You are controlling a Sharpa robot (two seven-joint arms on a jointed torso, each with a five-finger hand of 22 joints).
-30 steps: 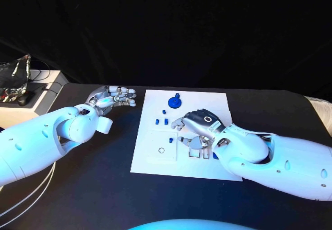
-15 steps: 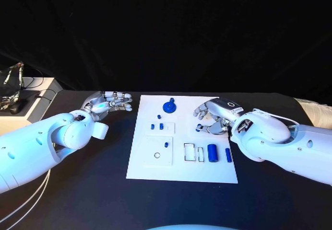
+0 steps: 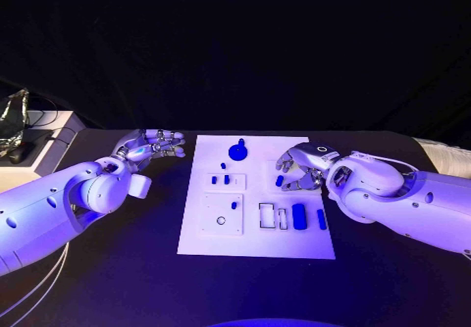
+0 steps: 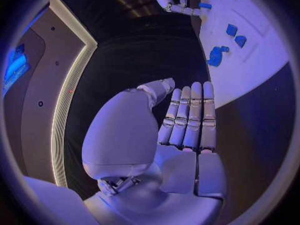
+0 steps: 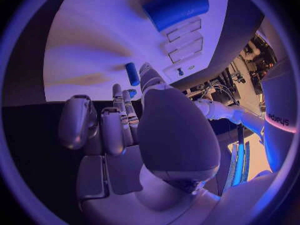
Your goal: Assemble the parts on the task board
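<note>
Blue parts (image 3: pixel 299 216) are seen lying on the white task board (image 3: pixel 255 242), a small one (image 3: pixel 280 180) beside the loosely curled, seemingly empty right hand (image 3: pixel 303 167), so a pick-up is judged next, while the left hand (image 3: pixel 149 146) is held empty off the board's left edge.

The head camera looks down on the task board (image 3: pixel 257 225); both wrist cameras see it close, behind their hands.

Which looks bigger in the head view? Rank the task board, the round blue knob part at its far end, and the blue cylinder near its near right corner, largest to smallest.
1. Task board, by far the largest.
2. Round blue knob part.
3. Blue cylinder.
The knob part and the cylinder look close in size, and the knob lies farther from the camera, so their order is unsure.
</note>
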